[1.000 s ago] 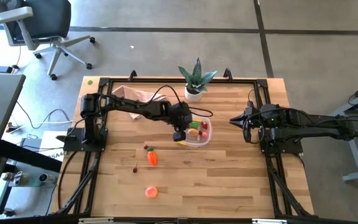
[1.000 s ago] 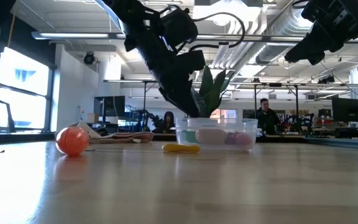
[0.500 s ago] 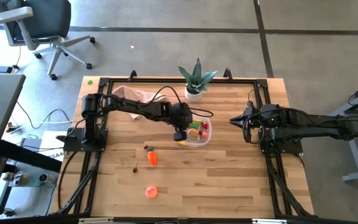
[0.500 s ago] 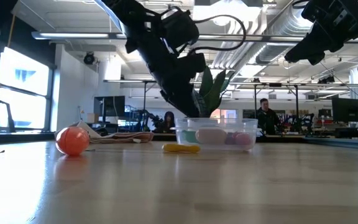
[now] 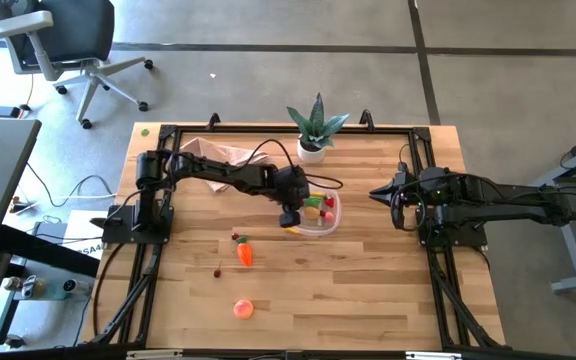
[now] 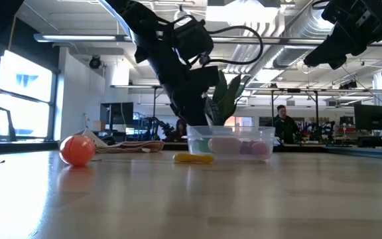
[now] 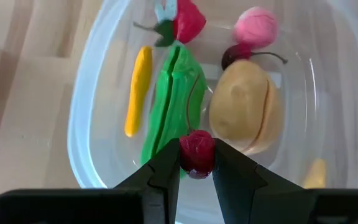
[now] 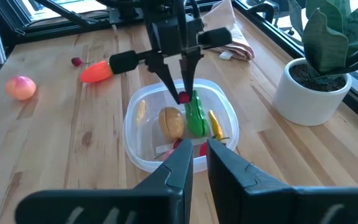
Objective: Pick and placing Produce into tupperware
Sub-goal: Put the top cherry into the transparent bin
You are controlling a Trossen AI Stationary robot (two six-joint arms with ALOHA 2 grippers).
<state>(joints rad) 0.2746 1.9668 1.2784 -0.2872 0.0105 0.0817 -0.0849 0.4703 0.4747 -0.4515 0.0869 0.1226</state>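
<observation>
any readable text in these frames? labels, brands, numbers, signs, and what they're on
None readable in any view.
Clear plastic tupperware and the toy produce in it: no label or print.
White plant pot: plain.
Dark left gripper, shut on a small dark-red piece: no markings visible.
Dark right gripper: no markings visible.
Room behind the table in the low view: any signs there are too small to read.

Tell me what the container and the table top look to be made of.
The tupperware looks like clear, slightly glossy plastic: the green pod inside and the wood below show through its walls. The table looks like butcher-block wood with a smooth, somewhat glossy finish, judging by its jointed strips and grain.
</observation>
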